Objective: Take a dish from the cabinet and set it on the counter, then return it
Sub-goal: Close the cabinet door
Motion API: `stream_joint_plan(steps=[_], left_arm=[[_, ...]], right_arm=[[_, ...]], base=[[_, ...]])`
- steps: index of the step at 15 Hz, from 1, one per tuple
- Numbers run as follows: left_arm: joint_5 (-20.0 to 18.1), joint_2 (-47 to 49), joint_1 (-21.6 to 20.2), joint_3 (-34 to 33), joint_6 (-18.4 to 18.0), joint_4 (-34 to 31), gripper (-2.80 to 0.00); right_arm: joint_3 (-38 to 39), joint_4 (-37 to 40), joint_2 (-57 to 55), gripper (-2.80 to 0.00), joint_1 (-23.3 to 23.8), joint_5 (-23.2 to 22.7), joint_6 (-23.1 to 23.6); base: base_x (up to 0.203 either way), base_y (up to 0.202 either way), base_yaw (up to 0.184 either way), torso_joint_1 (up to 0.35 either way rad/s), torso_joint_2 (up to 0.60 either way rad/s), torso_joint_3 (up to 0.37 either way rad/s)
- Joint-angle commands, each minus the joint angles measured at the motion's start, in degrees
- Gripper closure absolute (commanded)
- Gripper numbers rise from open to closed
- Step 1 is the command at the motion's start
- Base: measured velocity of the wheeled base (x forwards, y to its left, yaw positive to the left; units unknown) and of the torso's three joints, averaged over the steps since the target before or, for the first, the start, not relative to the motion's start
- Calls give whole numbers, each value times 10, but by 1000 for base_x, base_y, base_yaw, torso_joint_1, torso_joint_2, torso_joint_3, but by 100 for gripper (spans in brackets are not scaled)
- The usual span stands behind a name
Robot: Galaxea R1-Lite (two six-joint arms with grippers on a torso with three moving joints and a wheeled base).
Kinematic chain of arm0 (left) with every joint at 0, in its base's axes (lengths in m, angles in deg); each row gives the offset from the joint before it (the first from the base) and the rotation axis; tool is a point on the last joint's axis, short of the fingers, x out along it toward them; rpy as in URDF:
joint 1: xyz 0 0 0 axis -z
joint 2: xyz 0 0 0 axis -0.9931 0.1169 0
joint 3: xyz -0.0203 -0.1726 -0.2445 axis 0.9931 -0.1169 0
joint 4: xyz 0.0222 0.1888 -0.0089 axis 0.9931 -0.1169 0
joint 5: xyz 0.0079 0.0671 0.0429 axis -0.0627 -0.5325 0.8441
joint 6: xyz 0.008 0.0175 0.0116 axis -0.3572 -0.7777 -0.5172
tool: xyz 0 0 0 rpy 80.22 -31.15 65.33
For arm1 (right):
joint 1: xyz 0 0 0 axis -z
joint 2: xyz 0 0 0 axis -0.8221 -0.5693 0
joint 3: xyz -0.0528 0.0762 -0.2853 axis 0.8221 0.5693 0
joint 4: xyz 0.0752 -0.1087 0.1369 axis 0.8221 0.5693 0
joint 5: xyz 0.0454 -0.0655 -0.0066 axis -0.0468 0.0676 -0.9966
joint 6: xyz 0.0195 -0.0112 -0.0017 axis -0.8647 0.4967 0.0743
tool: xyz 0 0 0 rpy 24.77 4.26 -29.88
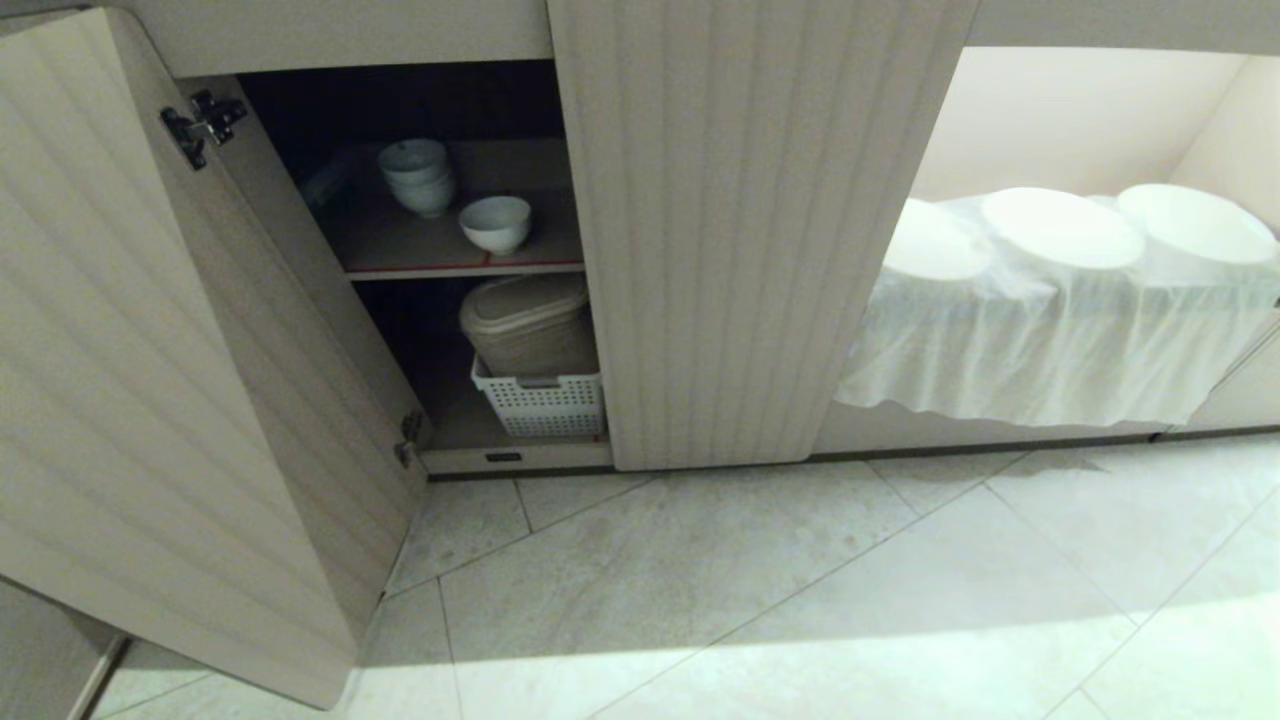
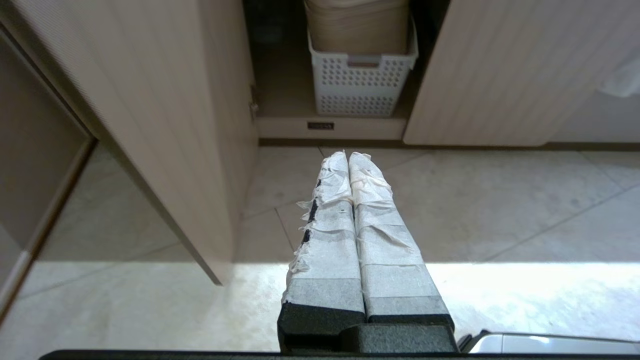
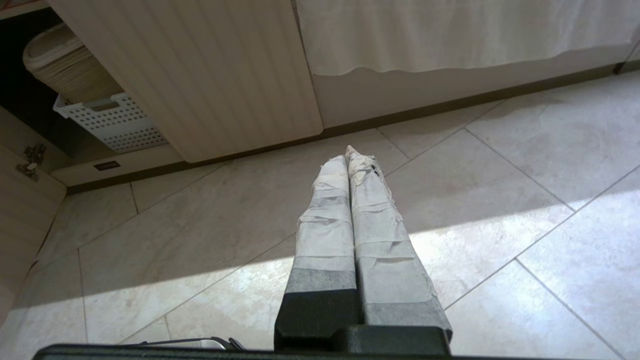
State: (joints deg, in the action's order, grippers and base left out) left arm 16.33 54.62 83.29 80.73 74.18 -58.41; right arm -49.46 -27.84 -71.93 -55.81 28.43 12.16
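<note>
The low beige cabinet [image 1: 760, 230] with vertically fluted doors stands with its left door swung wide open. On its red-edged upper shelf [image 1: 465, 268] sits the small, plain white, round glossy bowl [image 1: 495, 222], alone near the shelf's front edge, just beside a stack of like white bowls [image 1: 418, 175] further back. Below that shelf a white perforated plastic basket [image 1: 540, 400] holds a beige lidded container [image 1: 528, 325]. The left gripper [image 2: 348, 156] hangs low over the pale tiled floor [image 1: 780, 590] in front of the cabinet's open compartment, its tape-wrapped fingers pressed together and holding nothing. The right gripper [image 3: 346, 153] hangs likewise over the floor before the cabinet's closed door, fingers also pressed together and empty.
</note>
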Motion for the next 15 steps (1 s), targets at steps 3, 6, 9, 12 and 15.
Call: stream_joint_plan(steps=[3, 6, 9, 12, 15], left_arm=[[0, 0, 0, 0, 0, 0, 0], [0, 0, 0, 0, 0, 0, 0], [0, 0, 0, 0, 0, 0, 0], [0, 0, 0, 0, 0, 0, 0], [0, 0, 0, 0, 0, 0, 0]], right_arm=[[0, 0, -1, 0, 0, 0, -1], [0, 0, -1, 0, 0, 0, -1], [0, 0, -1, 0, 0, 0, -1], [0, 0, -1, 0, 0, 0, -1], [0, 0, -1, 0, 0, 0, -1]], base=[[0, 183, -3, 2, 0, 2], [0, 197, -1, 3, 4, 5], [0, 194, -1, 1, 2, 4], [0, 194, -3, 4, 6, 4], [0, 195, -3, 3, 0, 4]])
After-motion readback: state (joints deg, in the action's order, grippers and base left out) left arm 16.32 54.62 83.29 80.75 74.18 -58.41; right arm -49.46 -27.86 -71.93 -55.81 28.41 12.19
